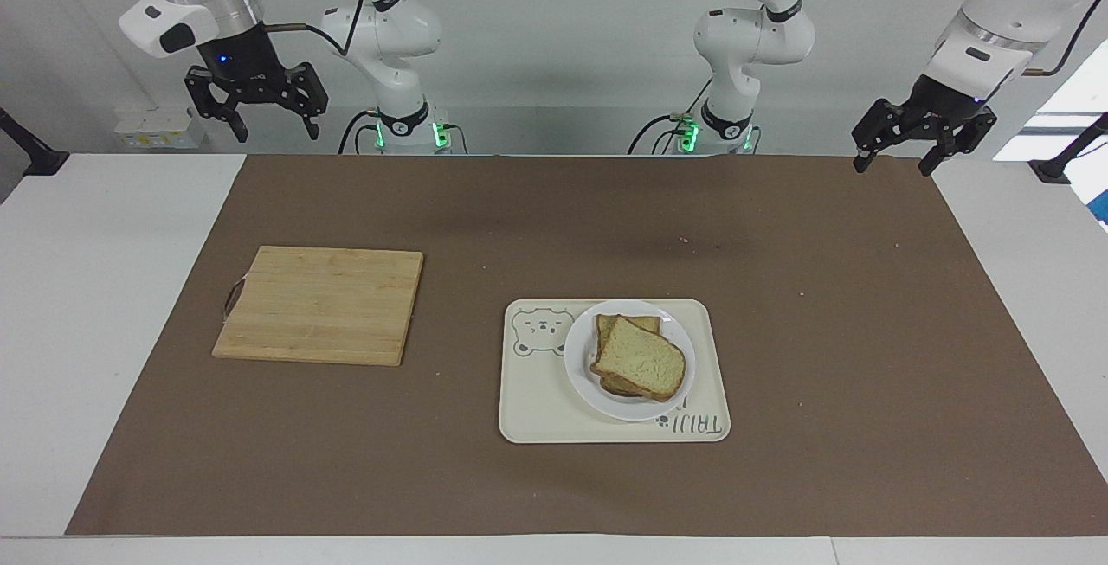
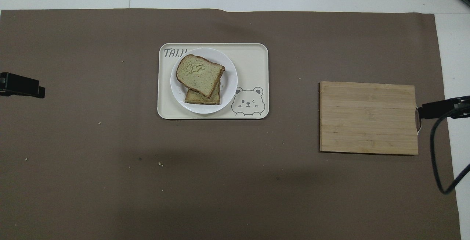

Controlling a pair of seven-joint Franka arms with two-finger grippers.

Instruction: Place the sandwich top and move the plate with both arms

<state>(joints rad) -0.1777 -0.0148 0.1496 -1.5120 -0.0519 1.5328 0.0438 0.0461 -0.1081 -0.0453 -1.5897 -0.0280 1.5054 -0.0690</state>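
Observation:
The sandwich top (image 1: 642,362) (image 2: 199,75), a plain pale slice with a brown crust, lies skewed on a lower bread slice (image 1: 647,323) (image 2: 202,99). Both rest on the small white plate (image 1: 578,349) (image 2: 230,84). My left gripper (image 1: 893,165) hangs open and empty in the air over the mat's corner at the left arm's end, well away from the plate. Only its tip (image 2: 22,85) shows in the overhead view. My right gripper (image 1: 275,132) is raised, open and empty, at the right arm's end, and its tip (image 2: 438,108) shows beside the cutting board.
The plate stands on a cream rectangular tray (image 1: 537,405) (image 2: 253,58) with a bear drawing. A bamboo cutting board (image 1: 320,305) (image 2: 368,118) lies toward the right arm's end. A brown mat (image 1: 822,331) covers the table, with a few crumbs on it.

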